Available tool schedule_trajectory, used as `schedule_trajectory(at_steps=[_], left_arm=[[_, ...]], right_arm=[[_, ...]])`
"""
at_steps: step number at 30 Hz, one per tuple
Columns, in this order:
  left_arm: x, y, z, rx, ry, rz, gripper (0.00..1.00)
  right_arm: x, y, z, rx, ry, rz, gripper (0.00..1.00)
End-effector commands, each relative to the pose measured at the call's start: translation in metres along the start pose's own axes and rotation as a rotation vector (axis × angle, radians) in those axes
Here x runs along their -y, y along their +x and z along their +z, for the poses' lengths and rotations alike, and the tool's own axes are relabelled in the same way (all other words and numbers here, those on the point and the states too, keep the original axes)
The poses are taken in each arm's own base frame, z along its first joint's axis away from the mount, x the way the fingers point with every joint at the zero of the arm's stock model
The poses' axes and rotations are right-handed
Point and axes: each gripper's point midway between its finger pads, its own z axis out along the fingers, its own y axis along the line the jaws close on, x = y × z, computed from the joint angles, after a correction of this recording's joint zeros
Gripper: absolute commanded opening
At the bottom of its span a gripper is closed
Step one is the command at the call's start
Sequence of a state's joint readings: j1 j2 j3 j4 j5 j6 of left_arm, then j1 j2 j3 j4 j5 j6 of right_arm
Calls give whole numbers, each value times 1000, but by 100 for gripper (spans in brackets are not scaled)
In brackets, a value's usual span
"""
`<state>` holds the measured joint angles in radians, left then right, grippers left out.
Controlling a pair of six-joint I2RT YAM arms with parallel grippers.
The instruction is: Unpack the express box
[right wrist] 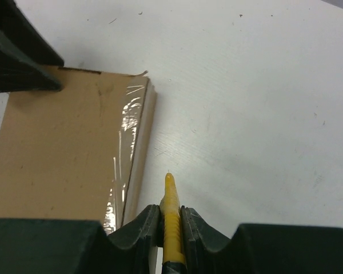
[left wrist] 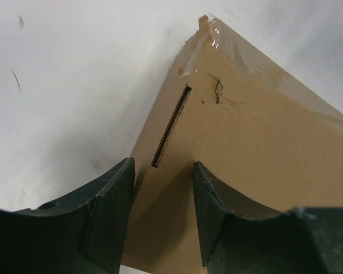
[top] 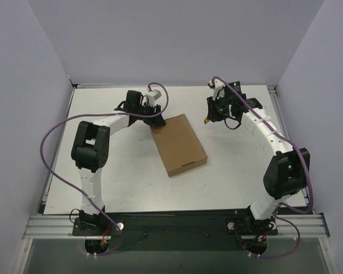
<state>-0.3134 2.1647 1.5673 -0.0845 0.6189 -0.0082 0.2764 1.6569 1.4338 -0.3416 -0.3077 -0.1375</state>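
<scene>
1 knife (right wrist: 169,191) in right claw (right wrist: 170,210), nr box (right wrist: 63,154)

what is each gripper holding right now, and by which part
The right gripper is shut on the yellow utility knife, clamping its body, with the tip sticking out ahead. The left gripper is open at the express box edge, holding nothing.

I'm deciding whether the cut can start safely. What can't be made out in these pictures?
1. Contents of the express box: lid shut in every view.
2. Blade of the yellow knife: in the right wrist view, the fingers of the right gripper and the bottom edge hide all but its tip; too small from above.
3. Whether the left gripper presses the box: in the left wrist view, its own fingers cover the contact.
</scene>
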Motion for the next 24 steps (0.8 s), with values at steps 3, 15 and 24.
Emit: schedule_trajectory(at_steps=[3,15,24], left_arm=[[19,79,-65,-141,-75,-233,53],[71,-52,-110,216,-42,179,58],[119,-19,-51,130,274,80,1]], right_arm=[[-1,-22,-1,47,-19,-20,0],[-17,-59,-2,115,-74,-23,0],[-41,-64,18,145,-56,-4,0]])
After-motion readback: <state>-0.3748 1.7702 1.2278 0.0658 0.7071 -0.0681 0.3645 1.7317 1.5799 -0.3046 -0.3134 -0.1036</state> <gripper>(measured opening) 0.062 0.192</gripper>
